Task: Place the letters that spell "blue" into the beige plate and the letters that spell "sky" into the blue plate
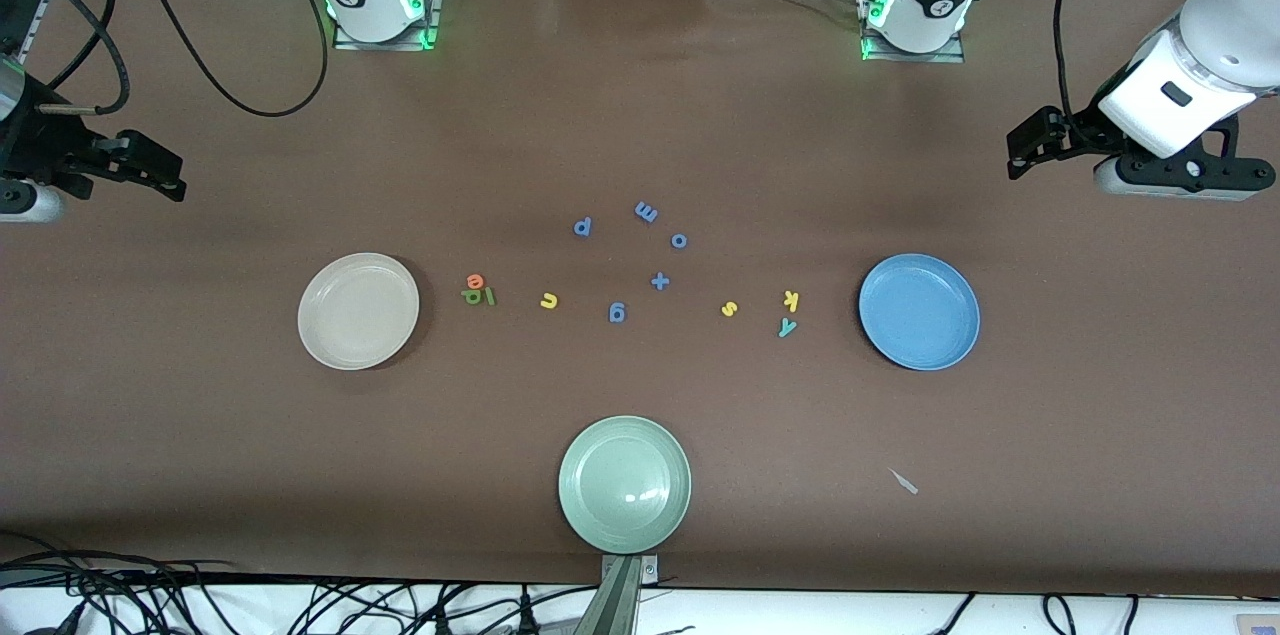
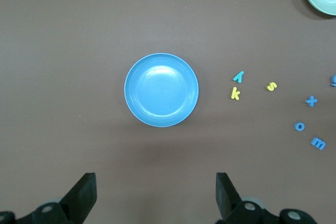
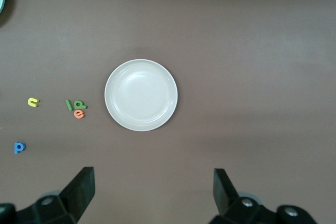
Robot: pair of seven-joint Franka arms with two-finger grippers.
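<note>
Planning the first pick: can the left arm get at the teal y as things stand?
Probably yes. The left gripper hangs open above the table by the blue plate, and the teal y lies flat beside that plate, uncovered, just clear of the yellow k.

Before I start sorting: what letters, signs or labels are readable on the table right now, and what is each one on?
"e": orange foam letter, touching the next two.
"b": dark green foam letter.
"l": light green foam bar.
"u": yellow foam letter.
"p", "m", "o", "+", "g": blue foam pieces.
"s", "k": yellow foam letters.
"y": teal foam letter.
Round marks on the arm bases: too small to read.
Plates: no text.
</note>
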